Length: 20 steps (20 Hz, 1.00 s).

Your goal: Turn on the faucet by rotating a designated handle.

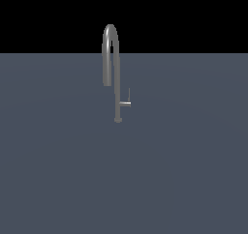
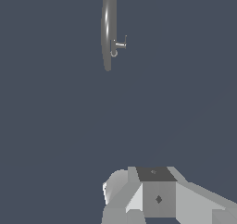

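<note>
The faucet (image 1: pixel 117 83) is a tall grey gooseneck tap standing on the flat grey surface, its spout curving over toward the exterior view's left. The handle (image 1: pixel 125 103) is a short stub low on the stem, pointing to the exterior view's right, with a thin pin rising from its end. In the wrist view the faucet (image 2: pixel 108 28) appears from above as a narrow oval, with the handle (image 2: pixel 119 45) jutting from it. A blocky white and grey part of my gripper (image 2: pixel 157 197) shows far from the faucet. Its fingers cannot be made out. The arm is out of the exterior view.
A plain dark grey surface (image 1: pixel 124 180) stretches around the faucet in all directions, under a black background. No other objects show.
</note>
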{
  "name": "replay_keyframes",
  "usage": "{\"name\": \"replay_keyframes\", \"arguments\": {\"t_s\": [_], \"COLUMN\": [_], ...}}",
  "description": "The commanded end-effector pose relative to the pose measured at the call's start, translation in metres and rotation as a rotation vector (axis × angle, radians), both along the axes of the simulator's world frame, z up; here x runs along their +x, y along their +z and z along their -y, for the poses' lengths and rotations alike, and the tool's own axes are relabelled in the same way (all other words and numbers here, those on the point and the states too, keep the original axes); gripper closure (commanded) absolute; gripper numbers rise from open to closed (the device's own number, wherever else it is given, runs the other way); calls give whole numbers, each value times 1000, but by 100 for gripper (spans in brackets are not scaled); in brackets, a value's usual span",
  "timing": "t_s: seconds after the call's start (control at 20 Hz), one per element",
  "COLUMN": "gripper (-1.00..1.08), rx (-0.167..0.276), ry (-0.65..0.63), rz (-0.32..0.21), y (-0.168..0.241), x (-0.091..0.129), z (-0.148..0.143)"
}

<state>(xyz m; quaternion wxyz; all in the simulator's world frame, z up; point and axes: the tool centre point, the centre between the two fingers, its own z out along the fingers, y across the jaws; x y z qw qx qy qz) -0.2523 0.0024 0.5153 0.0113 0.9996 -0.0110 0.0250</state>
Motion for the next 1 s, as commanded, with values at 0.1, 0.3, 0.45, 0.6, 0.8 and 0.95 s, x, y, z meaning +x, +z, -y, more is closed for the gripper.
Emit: {"name": "replay_keyframes", "arguments": {"t_s": [0.1, 0.3, 0.45, 0.6, 0.8, 0.95], "gripper": [108, 108, 108, 108, 108, 108], "rx": [1, 13, 29, 52, 94, 134], "ry": [-1, -13, -28, -51, -91, -130], "rz": [-1, -11, -25, -45, -81, -115], "y": [0, -1, -2, -4, -8, -12], "x": [1, 5, 12, 22, 39, 55], "z": [0, -1, -1, -2, -3, -3]}}
